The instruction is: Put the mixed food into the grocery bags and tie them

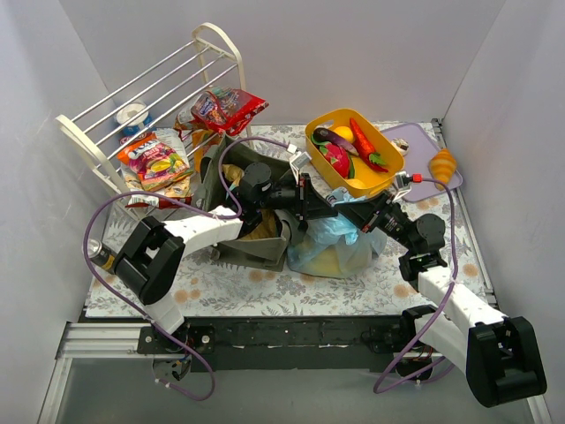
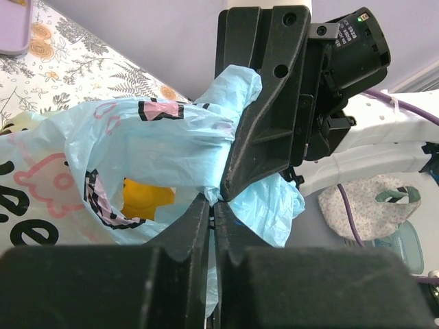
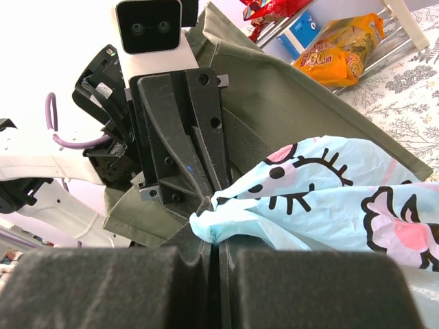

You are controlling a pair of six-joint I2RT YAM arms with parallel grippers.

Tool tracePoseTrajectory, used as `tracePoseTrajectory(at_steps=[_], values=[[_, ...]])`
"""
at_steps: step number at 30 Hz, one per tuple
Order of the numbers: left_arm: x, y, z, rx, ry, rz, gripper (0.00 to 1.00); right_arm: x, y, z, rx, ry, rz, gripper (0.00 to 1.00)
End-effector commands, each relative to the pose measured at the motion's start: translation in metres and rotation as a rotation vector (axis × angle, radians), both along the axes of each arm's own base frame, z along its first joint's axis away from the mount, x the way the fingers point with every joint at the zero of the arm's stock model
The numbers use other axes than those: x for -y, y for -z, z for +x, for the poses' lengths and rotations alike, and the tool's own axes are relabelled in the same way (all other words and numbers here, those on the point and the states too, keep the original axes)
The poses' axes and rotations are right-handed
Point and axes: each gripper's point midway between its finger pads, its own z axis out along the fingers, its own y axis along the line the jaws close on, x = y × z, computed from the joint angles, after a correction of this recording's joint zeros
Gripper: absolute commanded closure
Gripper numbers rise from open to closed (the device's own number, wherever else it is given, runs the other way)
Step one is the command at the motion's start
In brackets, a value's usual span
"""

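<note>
The light-blue grocery bag (image 1: 328, 247) with cartoon print stands at mid-table, next to the olive-green tote (image 1: 231, 181). Both grippers meet tip to tip above its mouth. My left gripper (image 2: 212, 204) is shut on a bunched fold of the blue plastic. My right gripper (image 3: 218, 234) is shut on another bunch of the same bag (image 3: 322, 199). Through the thin plastic something yellow (image 2: 144, 197) shows inside. More mixed food lies in the yellow tub (image 1: 386, 176): an eggplant (image 1: 333, 139), a red pepper (image 1: 364, 141) and an orange (image 1: 342, 132).
A white wire rack (image 1: 163, 84) at the back left holds snack packets (image 1: 157, 157) (image 1: 228, 108). A toy croissant (image 1: 443, 163) lies on a purple board (image 1: 415, 141) at the back right. Grey walls close in the table on three sides.
</note>
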Motion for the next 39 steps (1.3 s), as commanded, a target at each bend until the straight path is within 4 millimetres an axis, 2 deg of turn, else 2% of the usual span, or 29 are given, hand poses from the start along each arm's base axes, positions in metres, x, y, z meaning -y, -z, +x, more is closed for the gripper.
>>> tracePoseTrajectory(at_steps=[1,10,11,13,14,15,16,17,18,19,20,21,22,26,30,32,33,35,36,39], values=[[0.007,0.005,-0.009,0.013,0.014,0.003,1.00,-0.002,-0.015,-0.011,0.074,-0.027,0.022,0.99],[0.004,-0.003,-0.010,0.027,0.007,-0.014,1.00,-0.002,-0.009,-0.009,0.049,-0.027,-0.008,0.99],[0.004,-0.002,-0.010,0.028,0.002,-0.009,1.00,-0.002,-0.012,-0.008,0.053,-0.026,-0.016,0.91],[0.002,-0.003,-0.009,0.025,-0.010,-0.006,1.00,-0.002,-0.004,-0.005,0.033,-0.014,-0.064,0.73],[0.002,-0.003,-0.009,0.021,-0.013,-0.001,1.00,-0.001,-0.009,-0.003,0.048,-0.006,-0.081,0.61],[0.002,-0.003,-0.008,0.020,-0.018,0.000,1.00,0.001,-0.010,-0.002,0.051,0.012,-0.098,0.57],[0.001,-0.004,-0.008,0.024,-0.021,-0.002,1.00,0.003,0.002,0.000,0.022,0.025,-0.151,0.54],[0.001,-0.004,-0.008,0.021,-0.026,0.000,1.00,0.005,-0.004,0.002,0.029,0.042,-0.168,0.50],[0.001,-0.004,-0.007,0.019,-0.033,0.001,1.00,0.007,-0.006,0.002,0.036,0.059,-0.182,0.50],[0.000,-0.006,-0.007,0.023,-0.036,-0.004,1.00,0.010,0.002,0.002,0.009,0.069,-0.222,0.49],[0.000,-0.006,-0.007,0.028,-0.039,-0.007,1.00,0.012,0.003,0.003,0.001,0.083,-0.239,0.47],[0.000,-0.007,-0.007,0.027,-0.039,-0.009,1.00,0.015,-0.003,0.006,0.010,0.108,-0.254,0.47],[0.000,-0.008,-0.006,0.029,-0.044,-0.011,1.00,0.017,0.008,0.005,-0.039,0.113,-0.285,0.46],[0.000,-0.007,-0.005,0.024,-0.050,-0.007,1.00,0.025,0.006,0.001,-0.026,0.144,-0.337,0.43],[0.000,-0.006,-0.004,0.027,-0.056,-0.001,1.00,0.028,-0.005,-0.009,-0.001,0.145,-0.356,0.39],[0.000,-0.006,-0.004,0.028,-0.061,0.003,1.00,0.030,-0.017,-0.013,0.016,0.149,-0.360,0.37],[0.000,-0.005,-0.003,0.027,-0.064,0.005,1.00,0.031,-0.015,-0.015,0.000,0.146,-0.375,0.36],[0.000,-0.005,-0.002,0.029,-0.067,0.006,1.00,0.033,-0.027,-0.018,0.023,0.157,-0.380,0.35],[-0.001,-0.005,-0.002,0.030,-0.070,0.007,1.00,0.037,-0.022,-0.020,-0.005,0.168,-0.408,0.35],[-0.001,-0.006,0.000,0.035,-0.081,0.011,1.00,0.045,-0.033,-0.025,0.012,0.204,-0.438,0.32]])
